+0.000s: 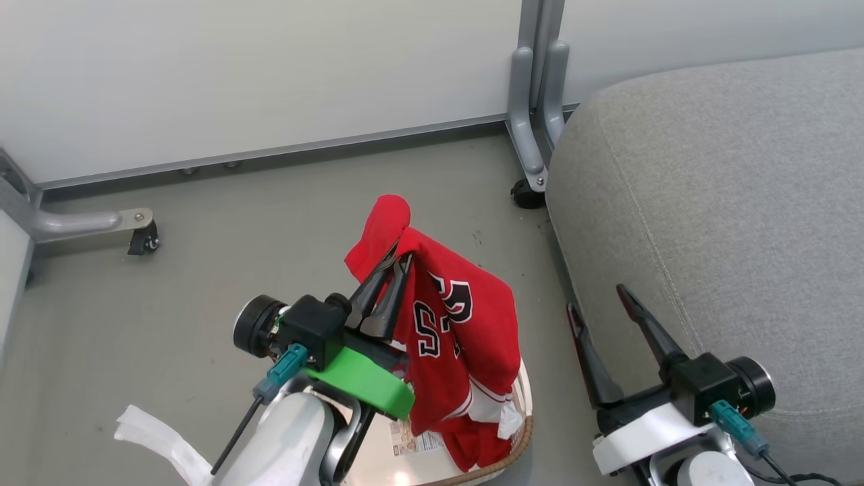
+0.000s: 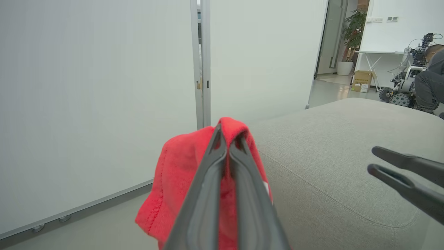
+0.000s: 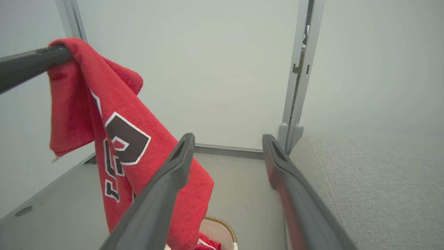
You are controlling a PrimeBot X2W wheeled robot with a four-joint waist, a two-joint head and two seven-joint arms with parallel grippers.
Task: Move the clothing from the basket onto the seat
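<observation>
Your red clothing (image 1: 452, 324) hangs over the basket (image 1: 526, 428), pinched in the left gripper (image 1: 398, 260)'s closed jaws. The right gripper (image 1: 596, 298)'s jaws gape empty beside the seat (image 1: 729, 202) edge. Bare grey floor (image 1: 236, 270) runs left to the white wall (image 1: 270, 67).

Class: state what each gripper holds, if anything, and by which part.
The left gripper is shut on a red garment, pinching a fold at its top; the rest hangs down toward the basket. The right gripper is open, holding nothing.
</observation>
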